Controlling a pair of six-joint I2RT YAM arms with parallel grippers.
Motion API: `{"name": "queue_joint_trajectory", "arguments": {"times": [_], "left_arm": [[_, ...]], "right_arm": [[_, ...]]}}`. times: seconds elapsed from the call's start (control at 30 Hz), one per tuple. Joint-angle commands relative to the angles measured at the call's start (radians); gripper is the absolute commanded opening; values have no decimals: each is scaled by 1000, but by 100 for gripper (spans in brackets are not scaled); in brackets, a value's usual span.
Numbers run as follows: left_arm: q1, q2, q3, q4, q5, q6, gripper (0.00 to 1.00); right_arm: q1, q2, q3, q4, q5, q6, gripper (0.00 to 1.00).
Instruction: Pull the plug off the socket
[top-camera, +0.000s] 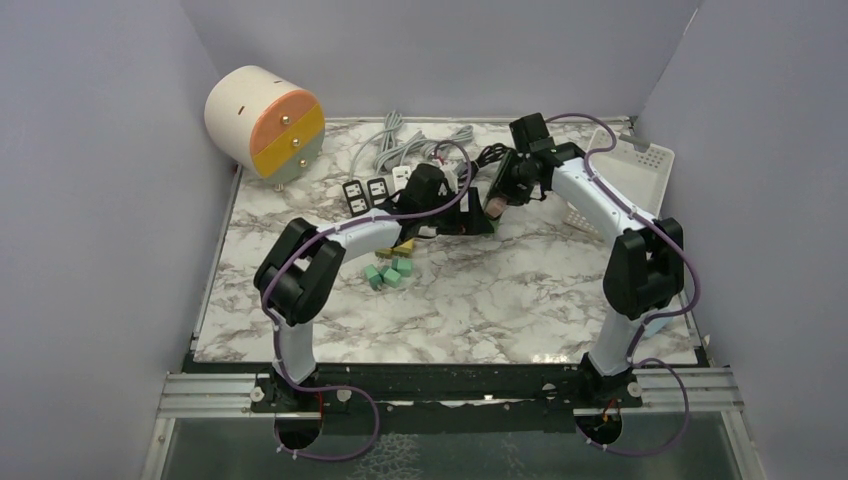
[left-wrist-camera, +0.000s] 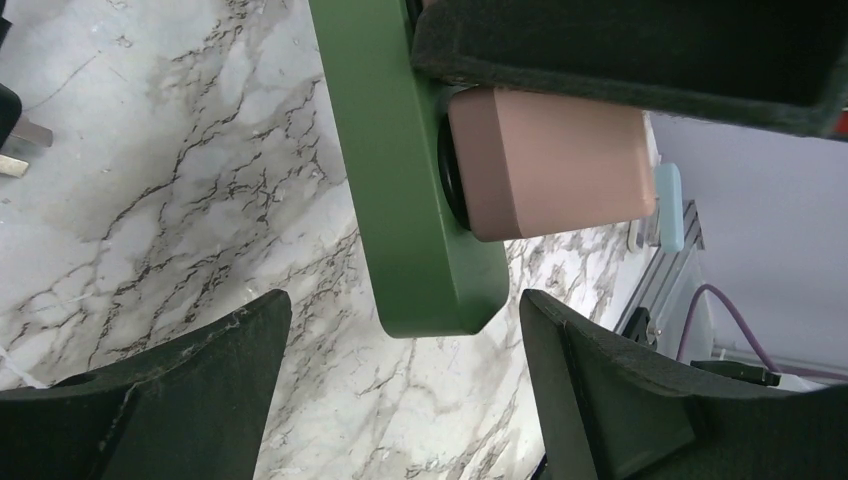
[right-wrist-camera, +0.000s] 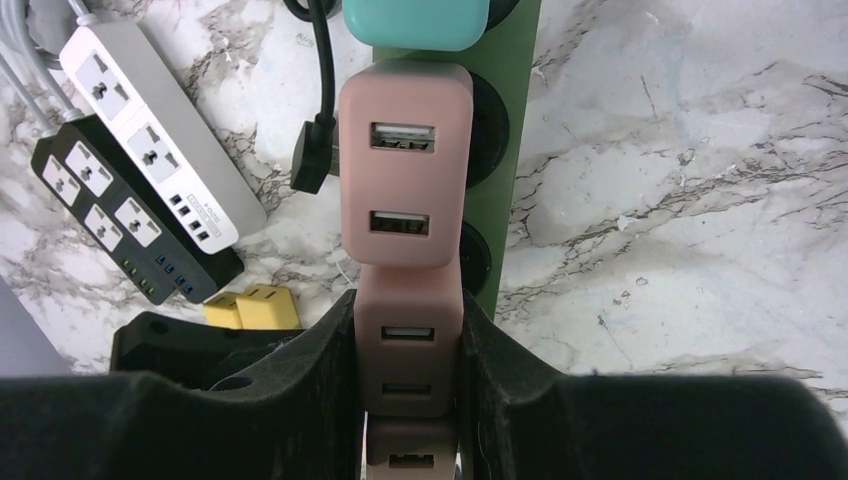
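Note:
The socket is a green power strip (left-wrist-camera: 420, 200) (right-wrist-camera: 505, 150) held up above the marble table. Three pink plugs and a teal one (right-wrist-camera: 415, 20) sit in a row on it. My right gripper (right-wrist-camera: 410, 390) (top-camera: 497, 200) is shut on the middle pink plug (right-wrist-camera: 410, 355) (left-wrist-camera: 545, 160), one pad on each side. My left gripper (left-wrist-camera: 405, 390) (top-camera: 455, 215) stands open at the strip's end, with gaps on both sides and nothing touching its fingers. In the top view the arms hide most of the strip.
A white power strip (right-wrist-camera: 150, 130), a black one (right-wrist-camera: 120, 215), two yellow plugs (right-wrist-camera: 255, 307) and a black USB cable (right-wrist-camera: 315, 150) lie left of the socket. Green blocks (top-camera: 388, 273), grey cables (top-camera: 400, 140), a round drawer cabinet (top-camera: 265, 120) and a white basket (top-camera: 630, 165) stand around.

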Motion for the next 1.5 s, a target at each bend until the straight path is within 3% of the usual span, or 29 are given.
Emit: {"name": "queue_joint_trajectory", "arguments": {"times": [0.0,0.07,0.1,0.17,0.2,0.23,0.47,0.63,0.8,0.87,1.03,1.13,1.2,1.37,1.47], "left_arm": [[-14,24,48,54,40,-8,87],[-16,39,51,67,40,-16,85],[-16,48,49,79,44,-24,79],[-16,58,36,119,45,-50,43],[-16,58,23,150,44,-63,13],[-16,58,17,162,30,-74,0],[-14,50,31,145,-30,-59,0],[-10,68,59,93,-57,-61,0],[9,100,74,76,-49,-104,0],[14,105,72,91,-42,-116,0],[23,105,83,92,-40,-113,0],[33,102,85,93,-40,-110,0],[39,100,85,91,-41,-107,0],[45,98,81,93,-40,-102,0],[51,95,77,101,-38,-102,0]], "right_arm": [[4,-74,47,87,-55,-5,1],[4,-80,45,91,-73,-1,1],[4,-83,44,93,-81,-1,1],[4,-86,40,100,-104,1,1],[4,-89,38,102,-113,1,1],[4,-90,36,103,-121,0,1],[4,-95,30,99,-134,-65,1],[4,-123,36,112,-168,-219,1],[22,-147,70,22,61,-302,1],[22,-195,3,102,65,-310,1],[20,-274,-128,305,-333,-337,1],[20,-285,-170,362,-432,-299,1],[21,-277,-159,336,-366,-279,1],[30,-254,-94,192,-21,-274,1],[29,-291,-151,278,-68,-299,1]]}}
